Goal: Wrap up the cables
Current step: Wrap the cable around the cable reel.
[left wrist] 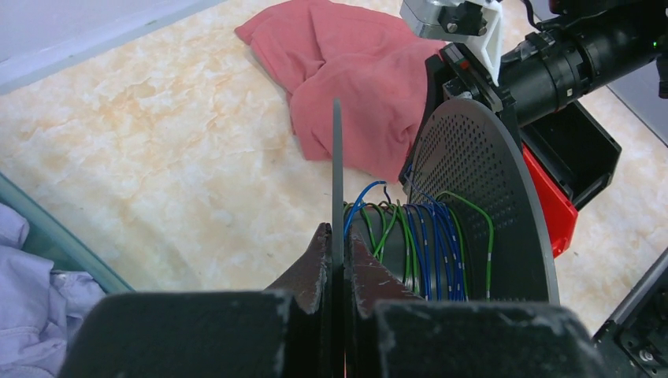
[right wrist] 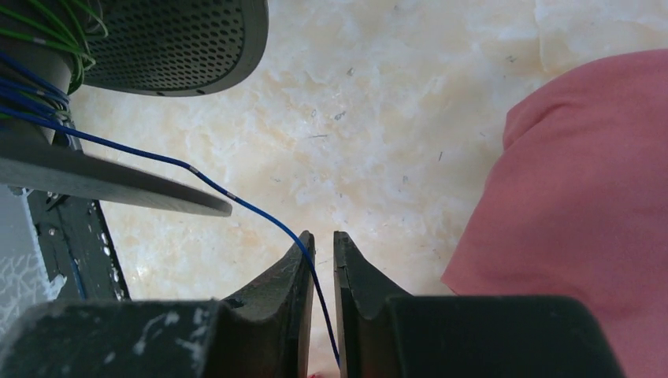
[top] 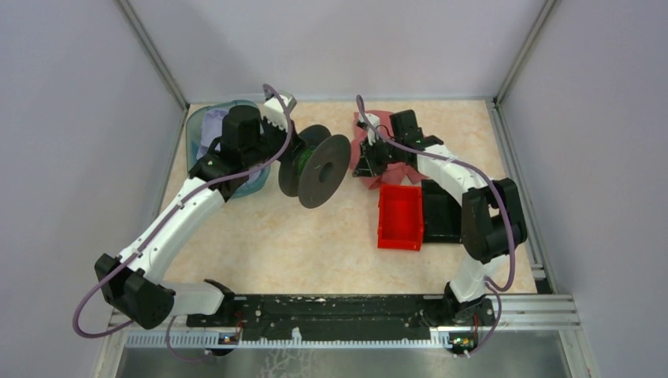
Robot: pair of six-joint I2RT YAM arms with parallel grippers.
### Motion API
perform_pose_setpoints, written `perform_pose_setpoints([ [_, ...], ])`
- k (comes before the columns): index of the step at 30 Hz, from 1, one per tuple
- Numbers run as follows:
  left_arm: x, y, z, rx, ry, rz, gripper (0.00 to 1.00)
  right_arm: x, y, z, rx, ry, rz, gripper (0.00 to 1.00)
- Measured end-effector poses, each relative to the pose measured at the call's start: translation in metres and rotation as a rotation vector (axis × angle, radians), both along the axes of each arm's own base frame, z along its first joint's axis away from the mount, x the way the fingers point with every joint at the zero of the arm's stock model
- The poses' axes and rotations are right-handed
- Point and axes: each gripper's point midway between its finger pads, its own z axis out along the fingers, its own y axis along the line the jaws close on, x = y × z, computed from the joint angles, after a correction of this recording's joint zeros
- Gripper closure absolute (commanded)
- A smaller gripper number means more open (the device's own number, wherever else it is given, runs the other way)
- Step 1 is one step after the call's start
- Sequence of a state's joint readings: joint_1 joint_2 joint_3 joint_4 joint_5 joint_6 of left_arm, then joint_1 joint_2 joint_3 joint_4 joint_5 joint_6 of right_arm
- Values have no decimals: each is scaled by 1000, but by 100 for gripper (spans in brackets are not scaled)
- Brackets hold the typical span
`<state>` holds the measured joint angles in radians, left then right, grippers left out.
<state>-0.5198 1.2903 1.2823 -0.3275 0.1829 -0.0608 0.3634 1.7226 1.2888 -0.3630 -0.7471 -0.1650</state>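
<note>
Arms I drive: two, the left arm and the right arm.
Hands: two, the left hand and the right hand.
Spool: one black spool, with two round plates.
Cables: two colours, blue cables and green cables; I cannot count the turns.
Boxes: two, one red box and one black box.
Cloths: two, one pink cloth and one pale purple cloth.
Tub: one blue tub.
Bench: one bench.
</note>
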Motion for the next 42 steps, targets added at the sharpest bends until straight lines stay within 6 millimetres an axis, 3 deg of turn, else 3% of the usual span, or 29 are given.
perform_pose_setpoints([
  [4,-2,-1,0,-14,13,-11,100,-3,0,3,6,-12,19,73],
  [8,-2,-1,0,-20,18,-17,100,-7,-2,19,13,-50,28,53],
  [12,-2,0,0,-23,19,-20,100,-10,-3,34,15,-101,42,39],
  [21,-6,-4,1,-31,23,-54,100,-6,-10,46,-41,-156,63,33],
  [31,-11,-9,1,-38,26,-95,100,4,-21,57,-130,-258,92,34],
  [42,-14,-12,2,-39,23,-122,100,5,-32,48,-206,-297,120,72],
])
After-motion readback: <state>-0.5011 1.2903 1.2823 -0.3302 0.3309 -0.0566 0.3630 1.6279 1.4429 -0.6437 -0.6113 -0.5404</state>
